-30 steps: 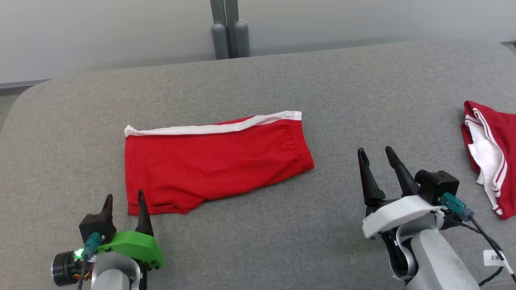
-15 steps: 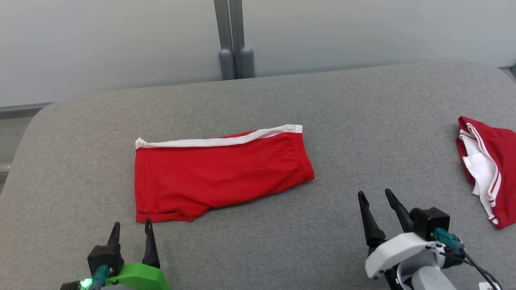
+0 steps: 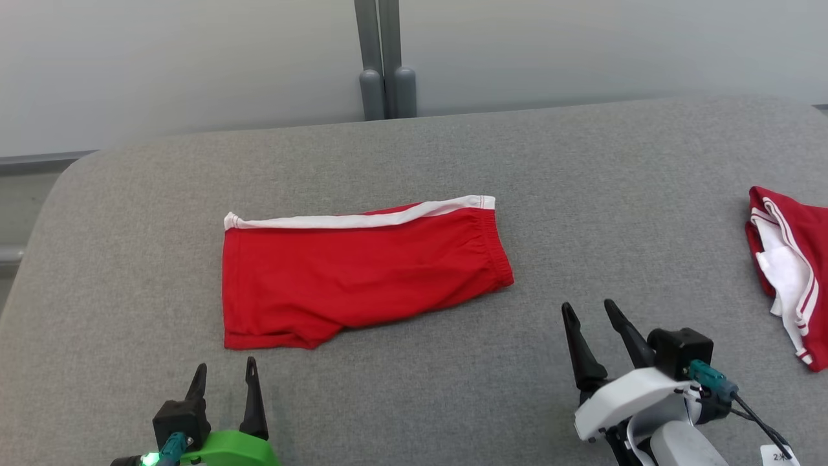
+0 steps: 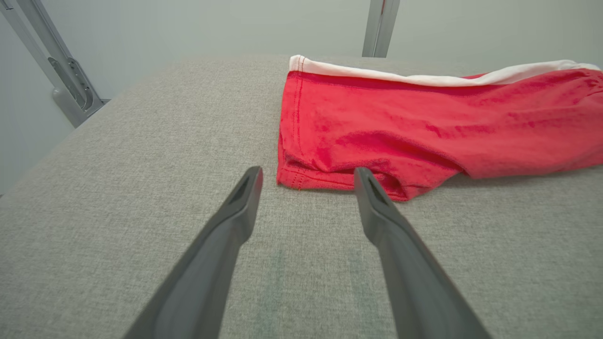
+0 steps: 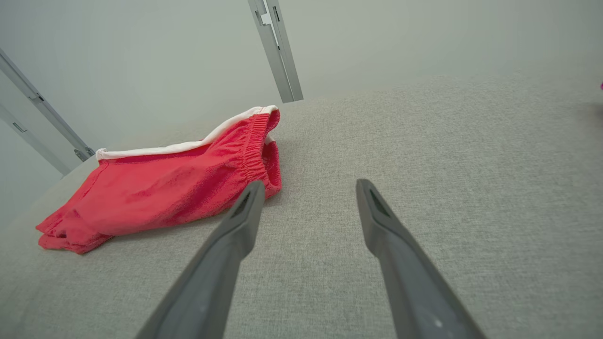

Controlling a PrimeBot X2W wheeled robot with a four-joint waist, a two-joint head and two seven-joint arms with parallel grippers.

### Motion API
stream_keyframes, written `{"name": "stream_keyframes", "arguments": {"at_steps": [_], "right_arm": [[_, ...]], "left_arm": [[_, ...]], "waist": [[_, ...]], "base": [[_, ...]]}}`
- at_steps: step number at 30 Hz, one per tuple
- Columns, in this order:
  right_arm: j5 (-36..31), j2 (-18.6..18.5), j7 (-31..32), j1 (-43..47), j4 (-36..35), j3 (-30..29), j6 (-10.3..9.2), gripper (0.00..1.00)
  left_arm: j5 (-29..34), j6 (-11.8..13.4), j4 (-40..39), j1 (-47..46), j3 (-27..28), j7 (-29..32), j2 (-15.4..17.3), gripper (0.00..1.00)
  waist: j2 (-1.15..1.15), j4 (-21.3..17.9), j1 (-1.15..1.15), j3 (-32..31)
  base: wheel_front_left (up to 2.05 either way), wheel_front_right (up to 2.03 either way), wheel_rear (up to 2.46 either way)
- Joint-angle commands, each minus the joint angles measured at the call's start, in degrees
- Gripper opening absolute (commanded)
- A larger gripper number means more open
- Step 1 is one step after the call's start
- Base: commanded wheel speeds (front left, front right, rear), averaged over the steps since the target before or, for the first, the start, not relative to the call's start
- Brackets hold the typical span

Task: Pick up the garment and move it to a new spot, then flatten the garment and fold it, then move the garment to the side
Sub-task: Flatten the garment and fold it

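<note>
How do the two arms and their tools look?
Both tools have two long, dark, pointed fingers. The left tool has a bright green body with a green light. The right tool has a white body, a black camera block, a teal plug and a black cable.

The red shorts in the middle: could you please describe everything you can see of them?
The red shorts look like soft knit cloth, seemingly folded leg over leg into one long panel. A white stripe runs along the far edge; the gathered waistband is at the robot's right end, the stitched hem at its left. They lie flat, slightly wrinkled, on the grey padded surface, which alone touches them; the open left gripper and right gripper stand short of them.
</note>
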Motion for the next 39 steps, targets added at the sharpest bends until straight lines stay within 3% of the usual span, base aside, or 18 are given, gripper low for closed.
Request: {"name": "stream_keyframes", "arguments": {"at_steps": [1, 8, 19, 35, 36, 37, 38, 39], "right_arm": [[0.67, -0.08, -0.11, -1.6, 0.16, 0.27, -0.01, 1.0], [2.47, -0.14, -0.11, -8.48, 4.09, 2.38, -0.01, 1.0], [3.75, -0.14, -0.12, -18.46, 14.06, 0.09, -0.01, 1.0], [6.65, -0.26, 0.03, -19.07, 21.42, -0.82, -0.08, 1.0], [6.78, -0.25, 0.03, -19.04, 21.44, -0.57, -0.08, 0.97], [7.03, -0.25, 0.04, -19.0, 21.42, -0.34, -0.08, 0.85], [7.15, -0.24, 0.04, -18.97, 21.39, -0.17, -0.07, 0.35], [7.22, -0.2, 0.04, -18.9, 21.32, -0.07, -0.07, 0.0]], "left_arm": [[-0.22, -0.09, -0.07, -1.12, -0.2, -0.12, 0.25, 1.0], [0.58, -0.94, 0.11, -3.29, -2.26, -0.12, 0.24, 1.0], [-0.24, -1.03, 1.24, -6.38, -6.31, -0.12, 0.23, 1.0], [-0.59, -0.76, 0.51, -8.51, -7.04, -0.12, 0.23, 1.0], [-0.63, -0.75, 0.47, -8.61, -7.02, -0.12, 0.23, 1.0], [-0.59, -0.76, 0.42, -8.7, -6.98, -0.12, 0.23, 1.0], [-0.5, -0.77, 0.39, -8.74, -6.94, -0.12, 0.23, 1.0], [-0.5, -0.78, 0.41, -8.76, -6.91, -0.12, 0.23, 1.0]], "waist": [[0.0, 1.23, 0.0, 1.3], [0.0, 5.15, 0.0, 5.01], [0.0, 11.41, 0.0, 10.09], [0.0, 10.55, 0.0, 13.72], [0.0, 10.46, 0.0, 13.83], [0.0, 10.37, 0.0, 13.95], [0.0, 10.31, 0.0, 14.03], [0.0, 10.25, 0.0, 14.11]], "base": [[0.0, 0.0, 0.0], [0.0, 0.0, 0.0], [0.0, 0.0, 0.0], [0.0, 0.0, 0.0], [0.0, 0.0, 0.0], [0.0, 0.0, 0.0], [0.0, 0.0, 0.0], [0.0, 0.0, 0.0]]}}
